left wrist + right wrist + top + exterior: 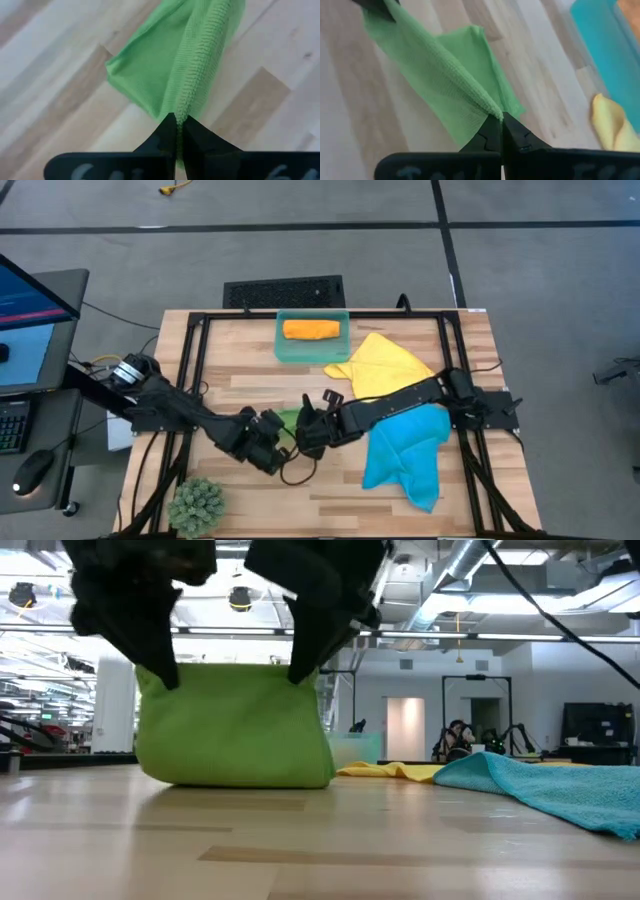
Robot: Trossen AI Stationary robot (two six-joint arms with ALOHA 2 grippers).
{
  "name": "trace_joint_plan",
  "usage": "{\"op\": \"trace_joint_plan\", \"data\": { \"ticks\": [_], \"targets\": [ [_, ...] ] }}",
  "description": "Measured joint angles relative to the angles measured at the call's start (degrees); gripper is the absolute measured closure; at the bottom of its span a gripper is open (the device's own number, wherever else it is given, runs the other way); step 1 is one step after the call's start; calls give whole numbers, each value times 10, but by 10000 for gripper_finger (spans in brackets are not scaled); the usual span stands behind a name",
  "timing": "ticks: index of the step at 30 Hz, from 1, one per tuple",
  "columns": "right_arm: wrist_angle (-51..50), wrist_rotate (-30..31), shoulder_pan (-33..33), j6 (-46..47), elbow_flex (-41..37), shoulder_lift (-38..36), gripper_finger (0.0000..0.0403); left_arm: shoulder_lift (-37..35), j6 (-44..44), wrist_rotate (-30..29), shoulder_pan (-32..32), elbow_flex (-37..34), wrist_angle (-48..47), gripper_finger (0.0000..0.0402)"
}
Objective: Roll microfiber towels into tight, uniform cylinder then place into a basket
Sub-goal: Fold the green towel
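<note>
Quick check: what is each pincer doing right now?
Left pincer: shut on the green towel.
Right pincer: shut on the same green towel.

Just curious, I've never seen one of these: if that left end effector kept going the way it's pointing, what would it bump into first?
Probably the green towel it is pinching, then the wooden table beneath. The left end effector points down along the cloth; depth is hard to judge.

Overhead, the green towel [288,420] is largely hidden beneath the left gripper [272,442] and right gripper [303,432], while the low view crops both arms at its top edge and the blue towel [560,788] at its right.
</note>
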Motion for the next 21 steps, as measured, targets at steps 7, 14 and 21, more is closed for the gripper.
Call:
{"op": "trace_joint_plan", "data": {
  "ticks": [7,14,21],
  "targets": [
    [-27,3,-22,-75,-3,0,395,0,87,-14,48,-4,-6,401],
    [13,-22,-41,-129,-57,-6,399,0,123,-10,77,-23,13,401],
    [47,-57,-66,-168,-92,-7,396,0,167,12,113,-55,63,401]
  ]
}}
